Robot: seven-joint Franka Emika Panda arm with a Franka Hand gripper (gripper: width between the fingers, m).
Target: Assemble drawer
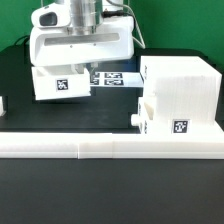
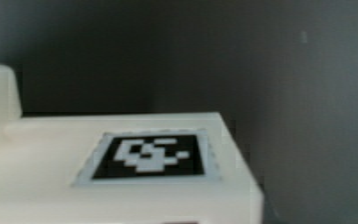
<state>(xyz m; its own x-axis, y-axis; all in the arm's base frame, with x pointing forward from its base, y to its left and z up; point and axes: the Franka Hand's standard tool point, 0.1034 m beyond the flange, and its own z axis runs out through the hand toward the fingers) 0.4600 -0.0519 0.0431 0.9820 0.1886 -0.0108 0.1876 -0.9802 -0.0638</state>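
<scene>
The drawer's large white shell (image 1: 183,92) stands at the exterior view's right. A small tray with a round knob (image 1: 135,118) sits partly inside its lower front. A second white tray (image 1: 60,85) with a black-and-white tag hangs in my gripper at the left. My gripper (image 1: 76,62) is directly above this tray and down against its top, and its fingers show in part between the hand and the tray. In the wrist view the tray's tagged white face (image 2: 149,156) fills the lower part, very close. No fingertips show clearly there.
A long low white rail (image 1: 110,146) runs across the front. The marker board (image 1: 112,77) lies on the dark table between the tray and the shell. A white piece (image 1: 2,104) shows at the exterior view's left edge.
</scene>
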